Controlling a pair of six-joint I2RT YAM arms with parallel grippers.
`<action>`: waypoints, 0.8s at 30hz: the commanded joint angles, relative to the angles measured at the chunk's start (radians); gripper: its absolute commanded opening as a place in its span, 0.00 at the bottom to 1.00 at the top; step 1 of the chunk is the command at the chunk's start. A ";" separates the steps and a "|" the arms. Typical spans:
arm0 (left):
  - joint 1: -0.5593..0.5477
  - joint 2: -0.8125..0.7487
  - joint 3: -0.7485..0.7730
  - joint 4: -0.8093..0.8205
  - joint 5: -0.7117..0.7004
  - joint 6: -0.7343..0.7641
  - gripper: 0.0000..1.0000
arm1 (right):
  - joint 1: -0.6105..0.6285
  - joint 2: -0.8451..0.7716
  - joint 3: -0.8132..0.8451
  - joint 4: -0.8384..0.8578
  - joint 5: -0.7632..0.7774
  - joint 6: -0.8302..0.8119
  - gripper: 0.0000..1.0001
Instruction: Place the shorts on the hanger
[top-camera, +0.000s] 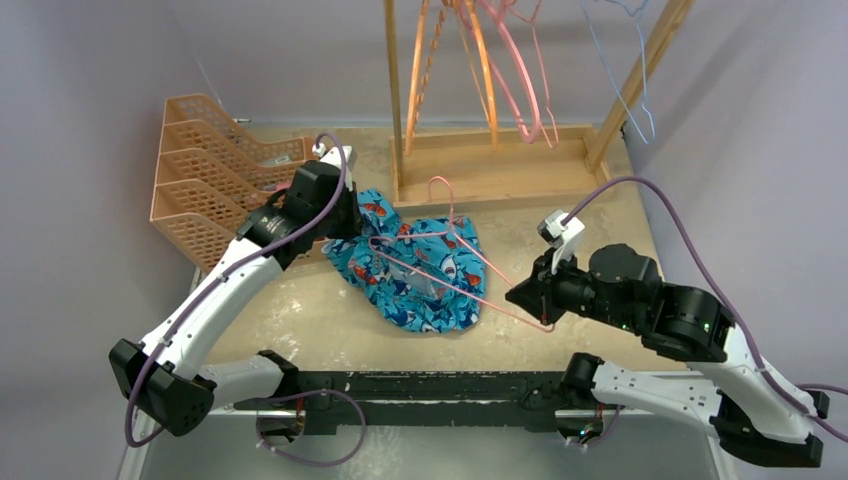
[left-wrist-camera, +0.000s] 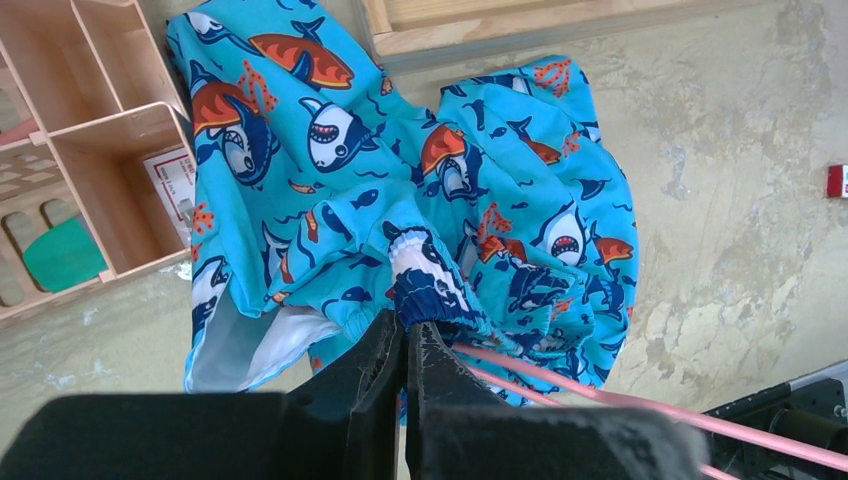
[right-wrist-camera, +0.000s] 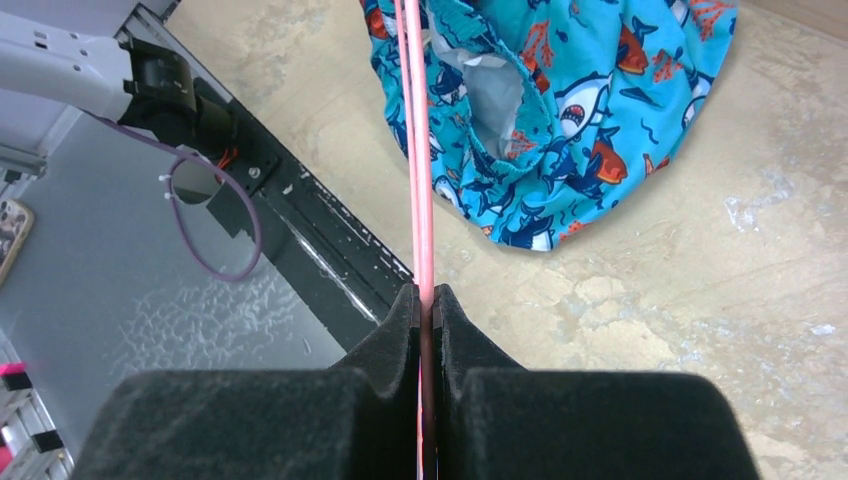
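Note:
The turquoise shark-print shorts lie crumpled mid-table. The pink hanger is held in the air above them, with its hook toward the wooden rack. My left gripper is at the shorts' left edge. In the left wrist view it is shut on the shorts' gathered waistband, and a hanger bar runs just to its right. My right gripper is at the hanger's right corner. In the right wrist view it is shut on the hanger wire, with the shorts beyond.
A stack of orange trays stands at the back left, close behind the left wrist. A wooden rack at the back holds orange, pink and light-blue hangers. A black rail runs along the near edge.

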 joint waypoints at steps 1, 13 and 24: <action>0.018 0.012 -0.001 -0.003 0.003 0.010 0.00 | 0.003 0.017 0.097 0.033 0.064 -0.015 0.00; 0.035 0.029 0.007 0.015 0.022 0.021 0.00 | 0.004 0.054 0.096 0.080 0.026 -0.055 0.00; 0.039 0.022 -0.002 0.014 0.017 0.027 0.00 | 0.003 0.097 0.149 0.081 0.096 -0.110 0.00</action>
